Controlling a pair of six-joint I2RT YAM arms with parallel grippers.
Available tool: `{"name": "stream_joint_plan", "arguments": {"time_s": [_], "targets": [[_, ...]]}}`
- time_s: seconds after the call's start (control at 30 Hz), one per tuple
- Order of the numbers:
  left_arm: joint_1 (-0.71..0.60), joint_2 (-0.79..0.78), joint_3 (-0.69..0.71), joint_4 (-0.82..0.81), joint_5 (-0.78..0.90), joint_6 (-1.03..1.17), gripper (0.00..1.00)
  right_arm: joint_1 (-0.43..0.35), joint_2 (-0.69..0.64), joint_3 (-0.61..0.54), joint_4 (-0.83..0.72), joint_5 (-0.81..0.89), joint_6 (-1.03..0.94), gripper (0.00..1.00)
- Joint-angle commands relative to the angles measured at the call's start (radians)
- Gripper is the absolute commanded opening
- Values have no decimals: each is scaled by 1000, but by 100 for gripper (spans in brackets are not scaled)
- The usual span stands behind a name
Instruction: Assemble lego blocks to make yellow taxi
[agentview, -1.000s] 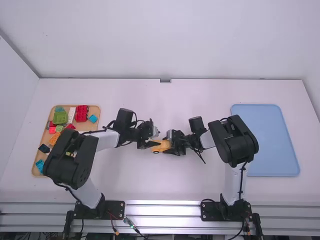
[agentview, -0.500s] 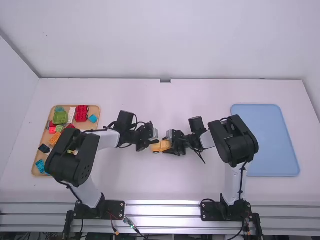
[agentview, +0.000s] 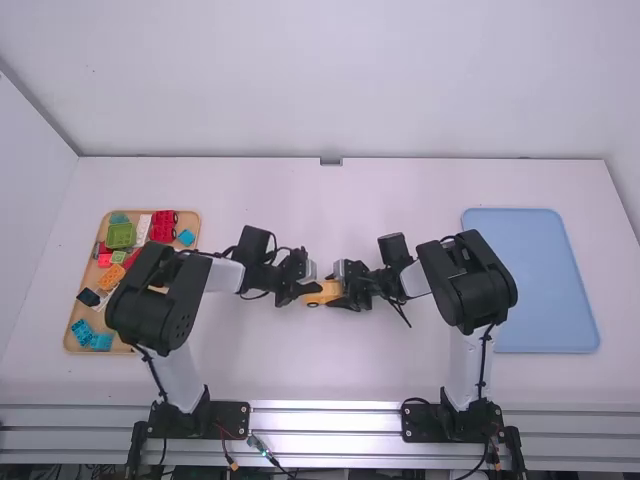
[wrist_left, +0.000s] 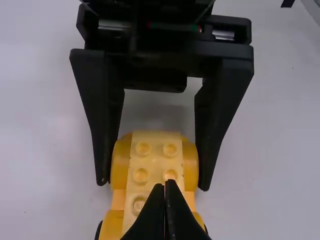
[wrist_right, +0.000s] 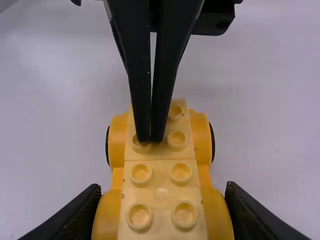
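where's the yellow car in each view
high view: yellow car just below the picture's middle, between the two arms
left wrist view: between the right gripper's fingers, partly behind the left gripper
right wrist view: between the right gripper's fingers, studs toward the camera
shared landmark: right gripper, at the car

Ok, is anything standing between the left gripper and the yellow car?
Nothing visible is in the way: the left gripper, fingers closed, is right at the top of the yellow car. The right gripper clasps its other end.
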Motion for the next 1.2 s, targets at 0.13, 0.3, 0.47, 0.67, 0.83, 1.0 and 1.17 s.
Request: {"name": "stream_joint_plan", "arguments": {"time_s": [0.13, 0.3, 0.47, 0.67, 0.83, 1.0, 1.17], "targets": [[3, 50, -43, -33, -169, -4, 2, 4, 16, 12, -3, 3, 6, 54], [6, -16, 21, -116, -158, -3, 2, 4, 16, 14, -3, 3, 6, 57], [6, -125, 100, -197, -133, -5, 9, 5, 16, 13, -3, 4, 7, 57], [22, -224, 199, -242, -278, -178, 99, 5, 16, 13, -2, 5, 6, 58], [53, -284, 265, -243, -497, -522, 99, 3, 14, 13, 3, 40, 50, 99], [79, -320, 288, -241, -705, -771, 99, 3, -9, 39, -49, 125, 115, 99], [119, -372, 288, -278, -905, -873, 99, 3, -144, 56, -232, 195, 84, 99]]}}
